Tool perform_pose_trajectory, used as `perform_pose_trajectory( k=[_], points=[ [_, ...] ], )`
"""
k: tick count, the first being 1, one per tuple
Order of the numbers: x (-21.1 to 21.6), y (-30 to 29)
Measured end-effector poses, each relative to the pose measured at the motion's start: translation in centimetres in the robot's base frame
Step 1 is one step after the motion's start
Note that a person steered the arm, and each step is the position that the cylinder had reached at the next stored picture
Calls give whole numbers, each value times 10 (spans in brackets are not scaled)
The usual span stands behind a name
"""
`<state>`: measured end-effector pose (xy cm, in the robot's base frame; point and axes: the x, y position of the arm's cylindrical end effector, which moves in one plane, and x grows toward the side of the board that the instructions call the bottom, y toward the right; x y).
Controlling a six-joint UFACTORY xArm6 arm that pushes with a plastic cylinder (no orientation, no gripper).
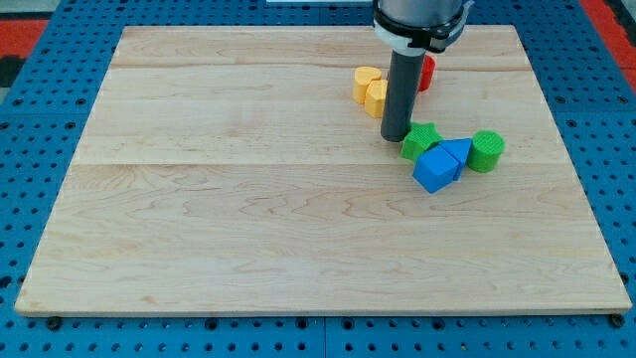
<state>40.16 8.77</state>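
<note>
Resting on the wooden board [248, 199], my tip [396, 137] sits in the upper right part of the view, at the lower end of the dark rod [401, 94]. It is a plain blunt rod end with nothing to open or close, so it holds nothing; it can only press against a block's side.

Just to the tip's right, touching or very nearly so, is a green block [419, 140] with a knobbly, star-like outline. Below and to the right of that lie two blue blocks pressed together: a blue cube-like block [434, 170] and, against its upper right, a blue block [455, 151] that looks wedge-shaped. Further right, beside the blue pair, stands a green cylinder [486, 150].

Up and to the left of the rod are two yellow blocks touching one another: a rounded yellow block [367, 82] and a yellow block [377, 97] just below it, partly hidden by the rod. A red block [427, 72] peeks out behind the rod at its right; its shape cannot be made out.

By their look these blocks are small, rigid and light, probably sliding easily on the smooth wood. Contact square on a flat face should move one straight, while an off-centre touch would likely spin it, the cylinder most readily.

The board lies on a blue perforated base [60, 149].
</note>
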Motion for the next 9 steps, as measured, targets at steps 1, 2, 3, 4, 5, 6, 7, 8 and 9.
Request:
perform_pose_trajectory(
  k=[1,2,3,4,5,6,7,8,9],
  points=[
    [-25,29],
    [-47,70],
    [-30,133],
    [18,156],
    [49,119],
    [72,46],
    [80,-25],
    [66,-27],
    [46,-23]
  ],
)
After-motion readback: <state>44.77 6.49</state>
